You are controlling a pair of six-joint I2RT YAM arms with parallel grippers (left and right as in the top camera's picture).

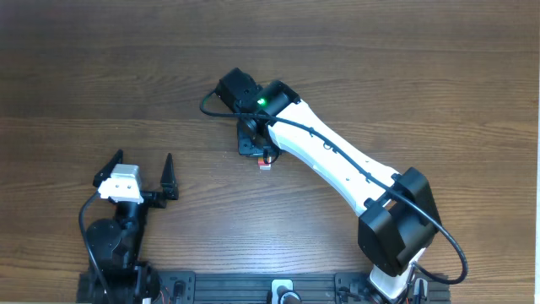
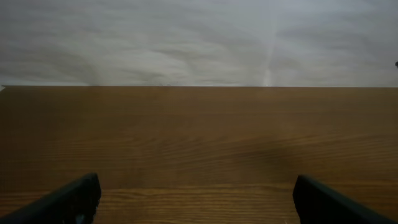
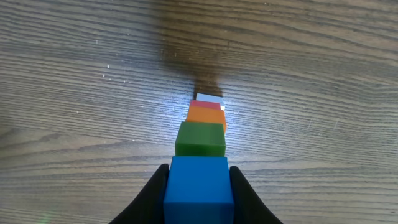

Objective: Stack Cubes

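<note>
The right end effector [image 3: 198, 194] is clamped on the blue cube [image 3: 199, 180]. Directly beneath it, a green cube [image 3: 200, 140], an orange cube [image 3: 206, 116], a red cube [image 3: 208, 105] and a white cube [image 3: 209, 98] stand stacked on the tabletop [image 3: 74, 93]. The left end effector [image 1: 143, 162] is spread wide, well apart from them.

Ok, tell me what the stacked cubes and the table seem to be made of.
The blue cube, green cube and orange cube: likely painted wood or solid plastic, matte; flat even colour, crisp edges, no visible grain. The table: wood or wood-look laminate, slight sheen; long grain lines, and a bright glare beside the cubes.
</note>
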